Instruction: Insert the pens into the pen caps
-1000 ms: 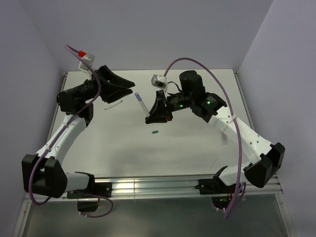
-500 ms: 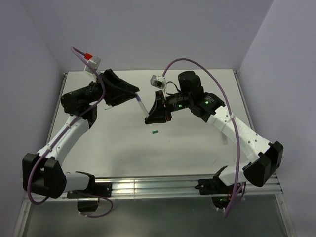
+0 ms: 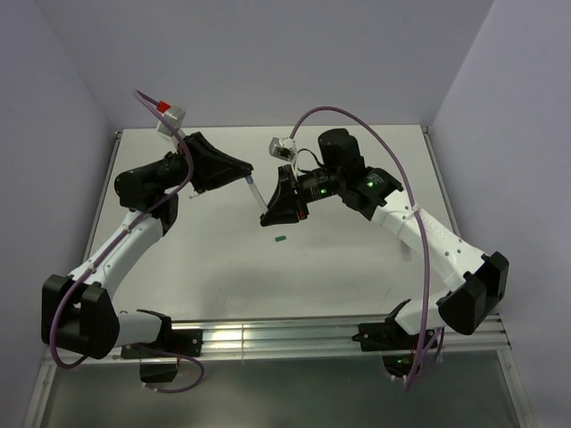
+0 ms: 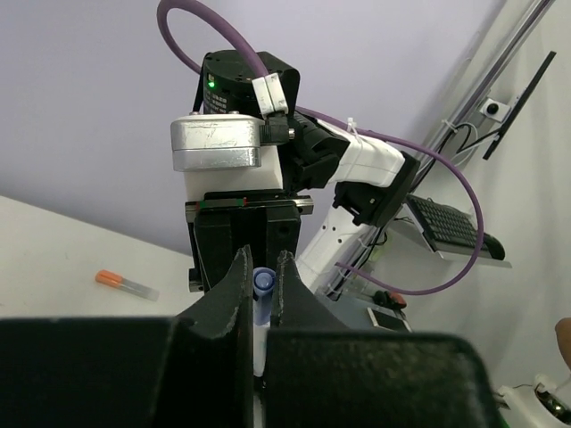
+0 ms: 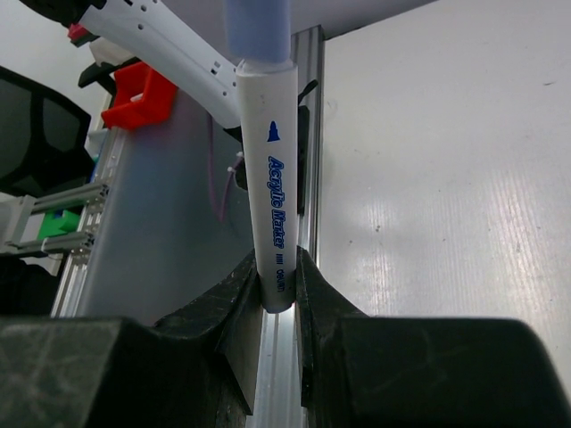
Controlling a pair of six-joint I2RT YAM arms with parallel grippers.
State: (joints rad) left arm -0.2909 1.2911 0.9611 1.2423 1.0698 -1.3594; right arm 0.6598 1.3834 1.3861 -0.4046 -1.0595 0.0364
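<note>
My left claw (image 4: pixel 262 267) is pinched narrow on the short blue plastic cap (image 4: pixel 263 285), its two black fingertips (image 4: pixel 241 267) pressing the cap from either side. Below the cap, a white stick pen with blue lettering (image 5: pixel 272 178) runs down into my right claw (image 5: pixel 275 267). That claw is clamped tight on the barrel's lowest end, and nothing supports the pen between the two grips. Cap and barrel meet end to end (I cannot tell how deep the pen sits inside).

The pair hangs in the air over the middle of the table (image 3: pixel 357 267), a little toward its far edge. A dark green cap (image 3: pixel 280 238) lies loose on the surface just nearer me than the right claw. A translucent pen with the orange end (image 4: pixel 125 283) lies flat, well apart from the held pair.

My worry is alignment. If the arms push together slightly off the pen's axis, the barrel could pivot in the right fingers, which hold only its tip. The cap could also cock sideways and jam. Squeezing the cap hard may pinch it out of round, so the pen binds. If either grip slips, the pen drops, and it could knock the green cap away.
</note>
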